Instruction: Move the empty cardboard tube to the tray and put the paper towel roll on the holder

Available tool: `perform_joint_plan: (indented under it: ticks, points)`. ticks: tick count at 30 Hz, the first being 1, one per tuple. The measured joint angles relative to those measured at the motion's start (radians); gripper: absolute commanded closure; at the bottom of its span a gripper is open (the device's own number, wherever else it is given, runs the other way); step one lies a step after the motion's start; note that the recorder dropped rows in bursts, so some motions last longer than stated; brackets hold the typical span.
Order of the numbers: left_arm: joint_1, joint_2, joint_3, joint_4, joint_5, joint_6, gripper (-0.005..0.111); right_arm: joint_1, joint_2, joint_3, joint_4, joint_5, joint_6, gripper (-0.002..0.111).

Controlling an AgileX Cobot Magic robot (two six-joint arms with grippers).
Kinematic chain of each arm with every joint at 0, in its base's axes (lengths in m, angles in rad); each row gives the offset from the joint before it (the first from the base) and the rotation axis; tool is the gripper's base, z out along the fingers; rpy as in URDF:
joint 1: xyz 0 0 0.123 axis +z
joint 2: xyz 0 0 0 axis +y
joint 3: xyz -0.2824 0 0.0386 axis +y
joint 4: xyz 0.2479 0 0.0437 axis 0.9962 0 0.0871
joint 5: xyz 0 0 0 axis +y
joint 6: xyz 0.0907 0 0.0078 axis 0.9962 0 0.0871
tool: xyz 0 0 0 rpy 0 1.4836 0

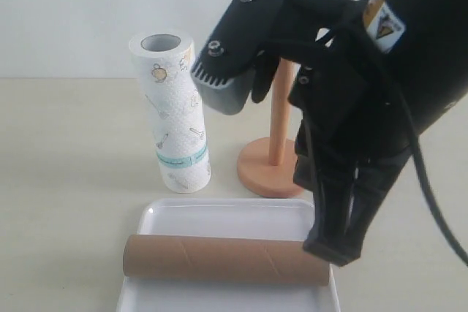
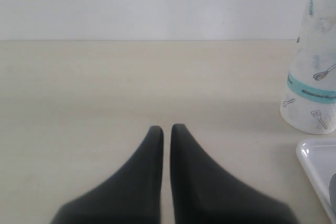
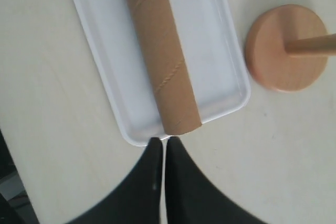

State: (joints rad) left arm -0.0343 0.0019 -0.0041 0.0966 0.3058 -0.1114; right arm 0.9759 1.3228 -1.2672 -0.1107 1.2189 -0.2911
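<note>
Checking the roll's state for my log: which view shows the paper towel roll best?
The exterior view: the paper towel roll is seen whole, standing on end. The left wrist view catches only its lower part at the edge; the right wrist view, a sliver.

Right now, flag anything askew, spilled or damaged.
Nothing spilled or damaged. The tube lies in the tray, slightly skewed to its sides, one end reaching the rim. The roll stands on the table beside the holder, whose post is bare.
</note>
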Motion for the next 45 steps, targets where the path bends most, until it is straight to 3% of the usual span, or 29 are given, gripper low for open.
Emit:
perform_joint_plan:
  ticks: [10, 22, 25, 32, 41, 45]
  points:
    - [0.0, 0.0, 0.0, 0.0, 0.0, 0.0, 0.103, -0.005, -0.147, 0.0, -0.023, -0.133, 0.025, 0.107]
    - [0.0, 0.0, 0.0, 0.0, 0.0, 0.0, 0.103, -0.23, -0.371, 0.057, 0.386, -0.359, 0.154, 0.107]
    - [0.0, 0.0, 0.0, 0.0, 0.0, 0.0, 0.103, -0.265, -0.448, 0.177, 0.408, -0.411, 0.154, 0.107]
    - [0.0, 0.0, 0.0, 0.0, 0.0, 0.0, 0.103, -0.432, -0.757, 0.75, 0.41, -0.918, 0.154, 0.107]
    - [0.0, 0.0, 0.0, 0.0, 0.0, 0.0, 0.103, -0.519, -1.042, 1.063, 0.41, -1.035, 0.145, 0.107]
    - [0.0, 0.0, 0.0, 0.0, 0.0, 0.0, 0.103, -0.643, -1.167, 1.196, 0.41, -1.184, 0.162, 0.107]
